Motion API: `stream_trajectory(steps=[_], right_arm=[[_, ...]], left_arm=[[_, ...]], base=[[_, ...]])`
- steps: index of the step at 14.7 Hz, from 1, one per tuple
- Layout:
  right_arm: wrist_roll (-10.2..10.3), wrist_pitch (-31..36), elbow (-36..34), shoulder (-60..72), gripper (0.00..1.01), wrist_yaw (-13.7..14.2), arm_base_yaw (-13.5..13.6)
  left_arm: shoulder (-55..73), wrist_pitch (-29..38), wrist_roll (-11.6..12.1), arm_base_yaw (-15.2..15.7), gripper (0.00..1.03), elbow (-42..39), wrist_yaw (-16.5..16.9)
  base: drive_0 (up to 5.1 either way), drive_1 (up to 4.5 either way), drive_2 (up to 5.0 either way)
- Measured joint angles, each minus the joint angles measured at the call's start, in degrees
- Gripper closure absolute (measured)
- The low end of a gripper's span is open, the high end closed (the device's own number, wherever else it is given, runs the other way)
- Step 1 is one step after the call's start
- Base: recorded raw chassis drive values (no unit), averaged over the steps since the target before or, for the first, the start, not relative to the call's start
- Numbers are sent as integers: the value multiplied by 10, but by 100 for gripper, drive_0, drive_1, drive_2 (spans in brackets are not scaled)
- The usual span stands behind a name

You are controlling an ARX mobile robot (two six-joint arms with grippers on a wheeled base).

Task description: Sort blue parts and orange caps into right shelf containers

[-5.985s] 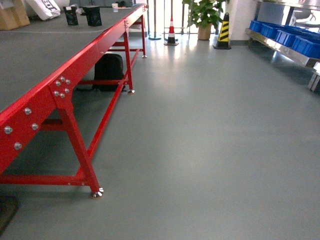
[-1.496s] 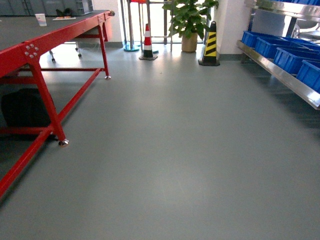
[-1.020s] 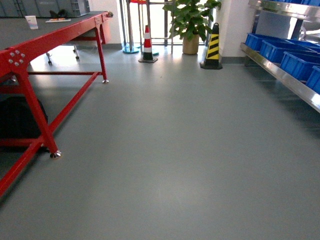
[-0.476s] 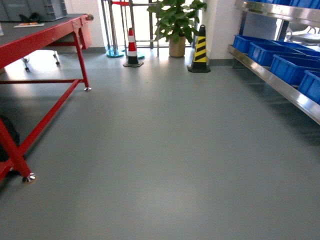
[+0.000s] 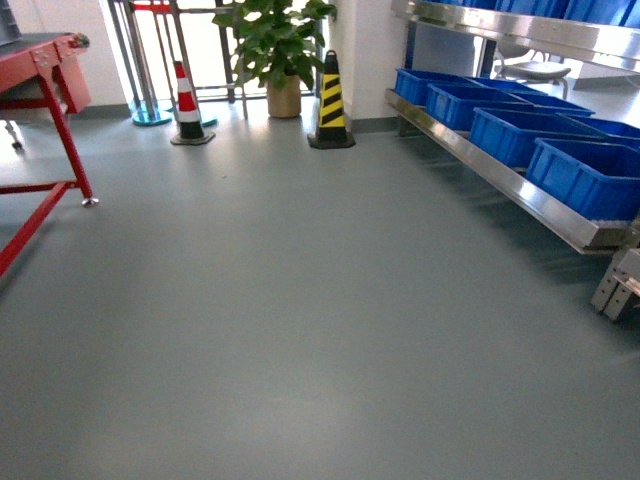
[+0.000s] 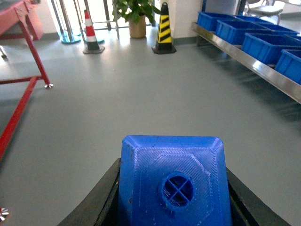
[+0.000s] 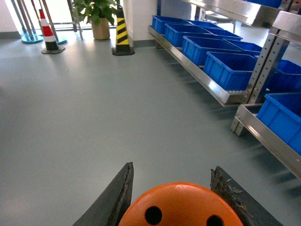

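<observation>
Fingers of the left gripper (image 6: 171, 188) are clamped on a blue part (image 6: 173, 181); right gripper (image 7: 181, 200) fingers on an orange cap (image 7: 181, 205). Shelf containers (image 5: 590, 175) are ranged at right of frame. Risk: a part jolted loose in transit, or dropped into the wrong crate.

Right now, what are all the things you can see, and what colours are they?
Blue part: one, bright blue, between the left gripper's fingers.
Orange cap: one, orange, between the right gripper's fingers.
Shelf crates: four in the head view's low row, blue, on the metal shelf at right.
Striped cone: one, yellow and black, by the wall.
Traffic cone: one, red and white, far left of the plant.
Potted plant: one, green, at the back.
Red table frame: one, left.
Left gripper: shut on the part.
Right gripper: shut on the cap.
</observation>
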Motion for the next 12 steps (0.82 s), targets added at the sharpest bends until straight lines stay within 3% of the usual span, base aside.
stream_trajectory(steps=[12], right_arm=[[0,0,0,0,59,0,0]], left_arm=[[0,-2,0,0,59,0,0]], base=[[-160,-160,-160]])
